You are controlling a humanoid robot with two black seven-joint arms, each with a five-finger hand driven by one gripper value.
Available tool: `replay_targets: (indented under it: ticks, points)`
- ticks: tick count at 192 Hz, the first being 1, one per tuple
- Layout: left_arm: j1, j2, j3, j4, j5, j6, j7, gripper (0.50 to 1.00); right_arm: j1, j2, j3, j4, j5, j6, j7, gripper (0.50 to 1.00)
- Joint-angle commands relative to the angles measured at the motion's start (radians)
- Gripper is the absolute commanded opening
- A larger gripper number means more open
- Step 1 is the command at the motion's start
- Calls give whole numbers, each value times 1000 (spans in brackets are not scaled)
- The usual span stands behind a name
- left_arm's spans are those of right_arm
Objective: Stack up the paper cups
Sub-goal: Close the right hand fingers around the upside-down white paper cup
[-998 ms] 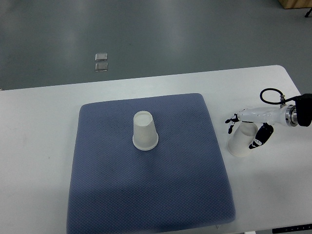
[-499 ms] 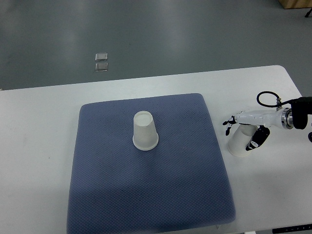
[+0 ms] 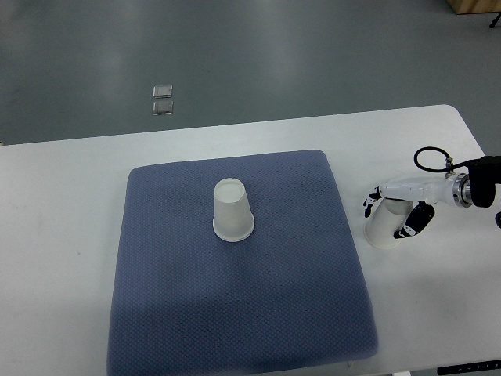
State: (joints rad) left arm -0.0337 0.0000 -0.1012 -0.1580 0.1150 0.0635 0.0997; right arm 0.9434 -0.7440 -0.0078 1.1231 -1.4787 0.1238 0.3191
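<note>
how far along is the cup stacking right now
Nothing is stacked yet. One paper cup stands upside down on the blue mat, alone. In hand: the right hand is wrapped around the second cup, which sits upside down on the white table just off the mat's right edge, not visibly lifted. Left: raise that cup, carry it across and set it over the one on the mat.

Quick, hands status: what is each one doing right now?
Left: not in view.
Right hand: fingers closing around the upside-down paper cup on the table, beside the mat; a firm grip cannot be told.
</note>
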Motion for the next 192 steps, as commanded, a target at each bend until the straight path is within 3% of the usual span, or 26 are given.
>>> replay_targets:
  ticks: [1,70,84,192]
  points:
    - [0,0,0,0,0,-1,0,1000,0,2,-1,0,0,2,0,799]
    - [0,0,0,0,0,-1,0,1000,2,6,0,-2,1,10,0,721]
    - [0,0,0,0,0,-1,0,1000,2,6,0,-2,1,10,0,686]
    - [0,0,0,0,0,-1,0,1000,64,-21,11,0,23,19,0,693]
